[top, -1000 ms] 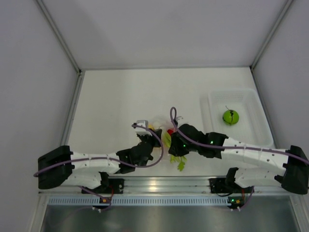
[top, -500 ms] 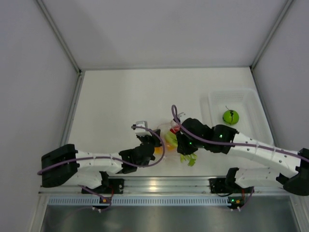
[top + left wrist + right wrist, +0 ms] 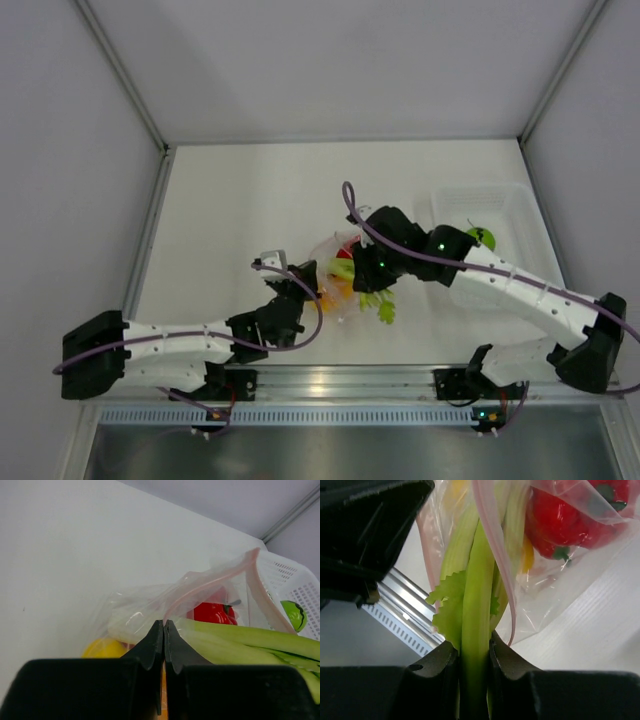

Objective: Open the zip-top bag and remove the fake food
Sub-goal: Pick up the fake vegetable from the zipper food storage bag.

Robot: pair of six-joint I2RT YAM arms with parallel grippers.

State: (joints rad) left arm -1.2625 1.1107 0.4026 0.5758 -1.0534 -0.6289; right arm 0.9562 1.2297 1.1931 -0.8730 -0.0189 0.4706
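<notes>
The clear zip-top bag [image 3: 328, 262] hangs lifted above the table between both arms, its pink zip strip [image 3: 210, 582] open. My left gripper [image 3: 296, 290] is shut on the bag's edge [image 3: 165, 616]. My right gripper [image 3: 372, 290] is shut on a pale green leafy stalk [image 3: 476, 610] that sticks out of the bag's mouth; its leaves [image 3: 378, 308] show below. Inside the bag lie a red pepper [image 3: 565, 520], a yellow piece [image 3: 102, 649] and an orange piece [image 3: 335, 292]. A green ball [image 3: 482, 237] lies in the white tray.
The translucent white tray [image 3: 525, 225] stands at the right, partly under my right arm; it shows in the left wrist view [image 3: 295, 580] too. The metal rail [image 3: 320, 382] runs along the near edge. White walls close the sides and back.
My right gripper has risen and moved back with the green stalk, drawing it further out. The bag has lifted with it, and my left gripper has shifted slightly left, still holding the bag.
</notes>
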